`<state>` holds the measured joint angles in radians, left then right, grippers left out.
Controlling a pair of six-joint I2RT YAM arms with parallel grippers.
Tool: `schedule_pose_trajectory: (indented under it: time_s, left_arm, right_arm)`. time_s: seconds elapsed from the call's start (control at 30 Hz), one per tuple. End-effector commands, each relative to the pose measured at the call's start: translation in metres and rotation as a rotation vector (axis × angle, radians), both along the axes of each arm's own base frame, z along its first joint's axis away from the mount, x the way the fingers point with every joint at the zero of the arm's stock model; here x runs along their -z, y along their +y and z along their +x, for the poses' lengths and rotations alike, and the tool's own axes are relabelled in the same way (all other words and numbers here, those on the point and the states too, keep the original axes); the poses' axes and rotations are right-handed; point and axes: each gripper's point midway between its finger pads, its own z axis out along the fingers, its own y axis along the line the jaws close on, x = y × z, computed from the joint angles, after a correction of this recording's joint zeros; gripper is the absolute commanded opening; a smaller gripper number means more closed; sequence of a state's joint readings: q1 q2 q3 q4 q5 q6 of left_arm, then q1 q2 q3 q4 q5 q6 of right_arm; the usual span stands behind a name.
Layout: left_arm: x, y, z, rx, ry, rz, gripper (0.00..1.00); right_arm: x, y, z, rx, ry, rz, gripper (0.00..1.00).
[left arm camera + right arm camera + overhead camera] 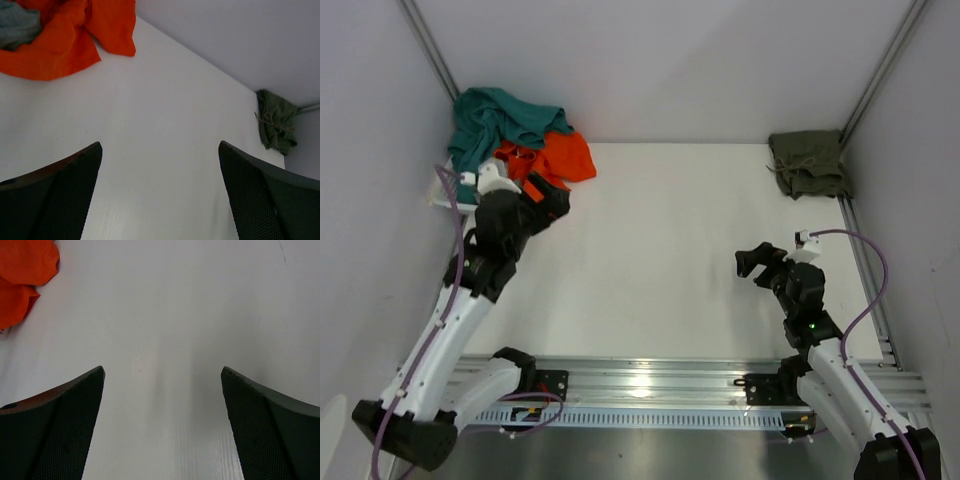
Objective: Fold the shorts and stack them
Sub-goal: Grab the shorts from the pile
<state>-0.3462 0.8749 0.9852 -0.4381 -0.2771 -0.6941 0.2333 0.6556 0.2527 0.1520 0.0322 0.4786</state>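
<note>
The teal-green shorts [500, 122] lie crumpled in the back left corner, partly over an orange garment [558, 155]. The olive-green shorts [808, 163] lie folded in the back right corner; they also show in the left wrist view [274, 122]. My left gripper [548, 196] hovers just in front of the orange garment, open and empty [160, 145]. The orange garment [65, 40] and a bit of teal cloth [17, 25] show above its fingers. My right gripper [760, 262] is open and empty over bare table at the right [162, 370], with the orange garment [25, 270] far off.
A white flat object [445, 192] sticks out under the pile at the left wall. Walls close in the table on the left, back and right. A metal rail [865, 265] runs along the right edge, and the arms' mounting rail [650, 390] along the front.
</note>
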Motion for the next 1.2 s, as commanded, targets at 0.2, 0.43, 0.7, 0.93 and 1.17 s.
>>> schedule_pose_trajectory:
  time_s: [0.2, 0.43, 0.7, 0.93, 1.17]
  left_arm:
    - [-0.053, 0.058, 0.089, -0.122, -0.087, -0.012, 0.99]
    - [-0.010, 0.098, 0.175, -0.184, -0.060, -0.097, 0.99]
    - [0.021, 0.144, 0.235, -0.313, 0.007, 0.006, 0.99]
    - [0.042, 0.193, 0.264, -0.408, 0.117, 0.225, 0.99]
    - [0.064, 0.224, 0.282, -0.428, 0.220, 0.263, 0.99]
  right_arm:
    - [-0.027, 0.002, 0.002, -0.002, -0.084, 0.043, 1.00]
    - [-0.025, 0.001, 0.003, 0.011, -0.086, 0.049, 0.99]
    - [-0.023, 0.000, 0.003, 0.023, -0.089, 0.068, 0.99]
    - [-0.024, 0.001, 0.002, 0.023, -0.087, 0.080, 0.99]
    - [-0.025, 0.005, 0.001, 0.009, -0.087, 0.106, 0.99]
